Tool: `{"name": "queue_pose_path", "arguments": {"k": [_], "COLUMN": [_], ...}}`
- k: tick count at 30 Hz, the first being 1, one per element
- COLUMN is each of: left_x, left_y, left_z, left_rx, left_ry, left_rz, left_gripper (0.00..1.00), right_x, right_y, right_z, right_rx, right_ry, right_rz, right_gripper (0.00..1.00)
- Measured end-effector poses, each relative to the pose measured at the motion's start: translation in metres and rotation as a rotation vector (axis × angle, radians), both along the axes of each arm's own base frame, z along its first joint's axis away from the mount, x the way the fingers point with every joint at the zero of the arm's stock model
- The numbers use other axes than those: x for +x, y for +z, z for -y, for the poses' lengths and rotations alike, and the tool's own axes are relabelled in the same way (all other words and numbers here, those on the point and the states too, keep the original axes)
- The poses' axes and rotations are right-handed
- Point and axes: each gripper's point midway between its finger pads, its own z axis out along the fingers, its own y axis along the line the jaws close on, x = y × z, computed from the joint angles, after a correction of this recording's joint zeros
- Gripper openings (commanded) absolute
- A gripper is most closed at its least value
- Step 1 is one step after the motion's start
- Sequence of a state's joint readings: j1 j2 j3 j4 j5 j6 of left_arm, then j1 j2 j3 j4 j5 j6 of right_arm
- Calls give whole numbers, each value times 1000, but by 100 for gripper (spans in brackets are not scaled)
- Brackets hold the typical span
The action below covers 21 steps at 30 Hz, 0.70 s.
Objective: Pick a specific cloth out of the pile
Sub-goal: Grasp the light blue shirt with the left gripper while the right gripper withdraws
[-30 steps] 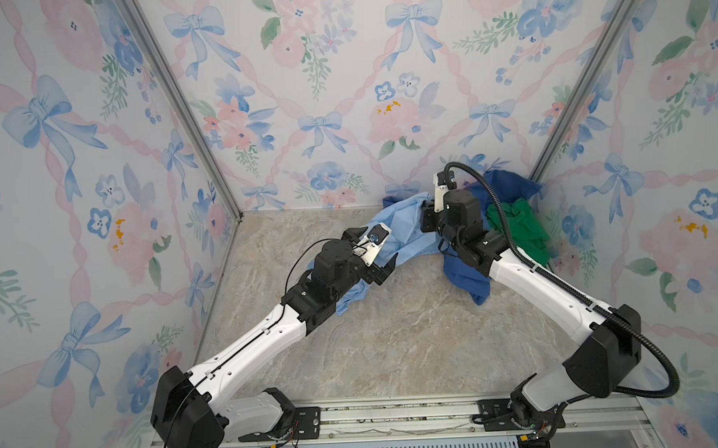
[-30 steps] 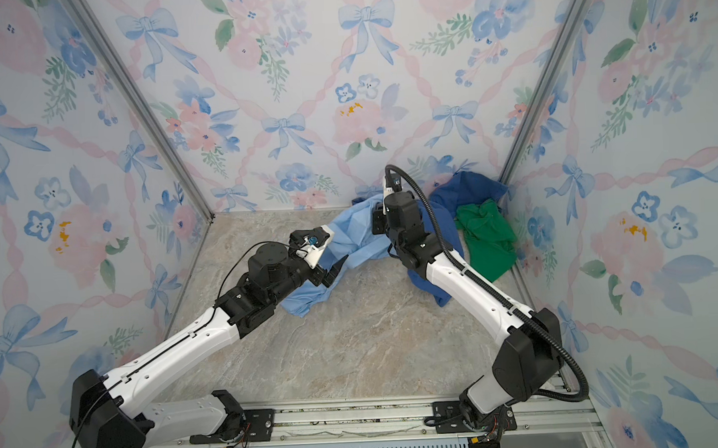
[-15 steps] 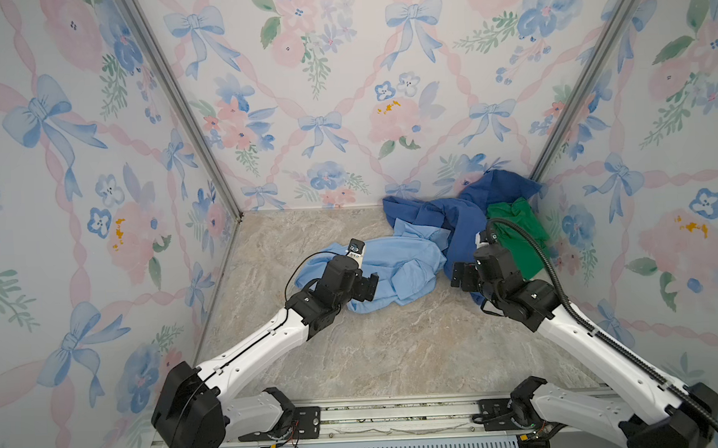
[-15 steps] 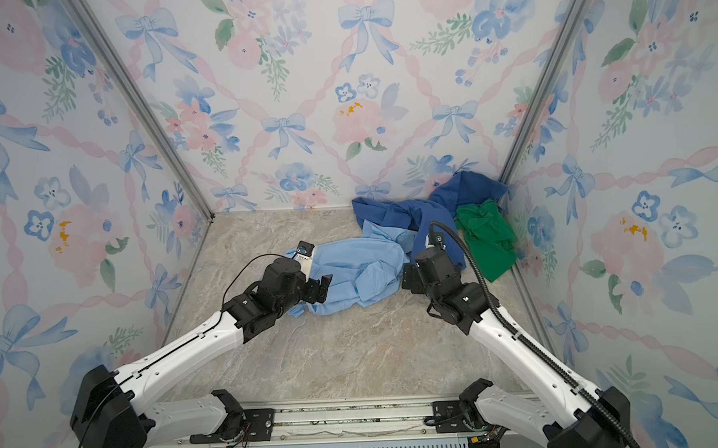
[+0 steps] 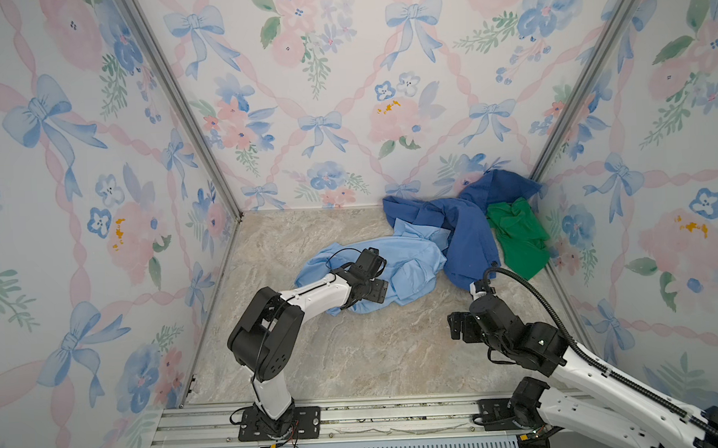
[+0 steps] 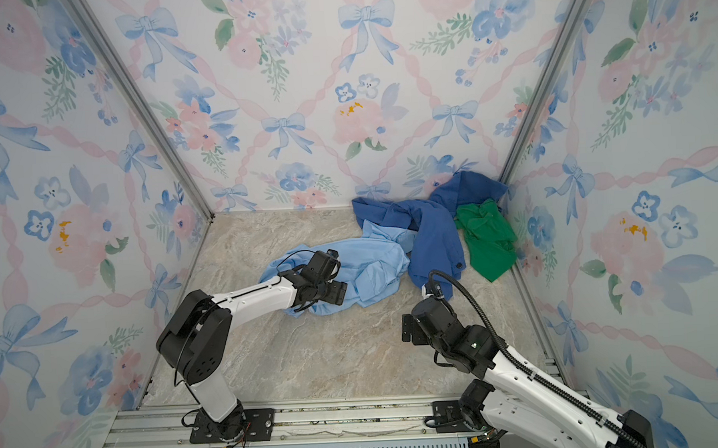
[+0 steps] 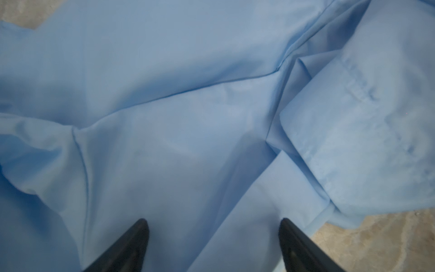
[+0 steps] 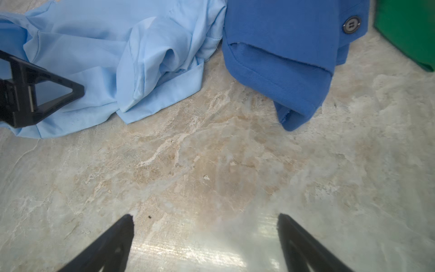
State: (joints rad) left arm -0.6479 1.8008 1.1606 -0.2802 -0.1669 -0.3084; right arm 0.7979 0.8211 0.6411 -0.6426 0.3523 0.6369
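The cloth [image 5: 411, 258] [image 6: 375, 264], pale sky-blue and crumpled, lies on the floor left of the pile, and its far edge touches the royal blue garment [image 5: 468, 232] [image 6: 434, 234]. The bright green cloth [image 5: 516, 241] [image 6: 487, 242] sits in the back right corner. My left gripper [image 5: 375, 291] [image 6: 336, 293] [image 7: 213, 221] stands open just over the pale cloth [image 7: 188, 113], gripping none of it. My right gripper [image 5: 457, 329] [image 6: 409, 329] [image 8: 203, 216] is open over bare floor, well short of the cloth [image 8: 106, 58] and the royal blue hem [image 8: 282, 58].
Flowered walls close in the marble floor [image 5: 354, 350] on three sides. An aluminium rail [image 5: 357, 416] runs along the front edge. A button [image 8: 351, 24] shows on the royal blue garment, and a green corner [image 8: 407, 30] lies beside it. A left finger [image 8: 35, 94] rests over the pale cloth.
The pale cloth, held up by the right gripper a second ago, now lies on the floor. The right gripper opened and drew back toward the front right. The left arm folded lower.
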Motion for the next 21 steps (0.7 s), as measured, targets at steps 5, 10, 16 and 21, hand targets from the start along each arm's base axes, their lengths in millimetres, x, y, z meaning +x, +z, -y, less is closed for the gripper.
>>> {"name": "queue_pose_path", "arguments": {"k": [5,10,16,21], "left_x": [39,38,40,42], "left_y": [-4,-42,-42,-40], "left_z": [15,10,12,8], "left_rx": [13,64,37,3], "left_ry": [6,11,3,15], "left_rz": [16,-62,-73,-86], "left_gripper": [89,77,21,0], "right_x": [5,5,1,0], "right_y": [4,10,7,12], "right_z": [-26,-45,-60,-71], "right_rx": [-33,-31,-40,-44], "right_ry": [69,115,164,197], "right_rz": [2,29,35,49], "right_gripper": [97,97,97,97]}}
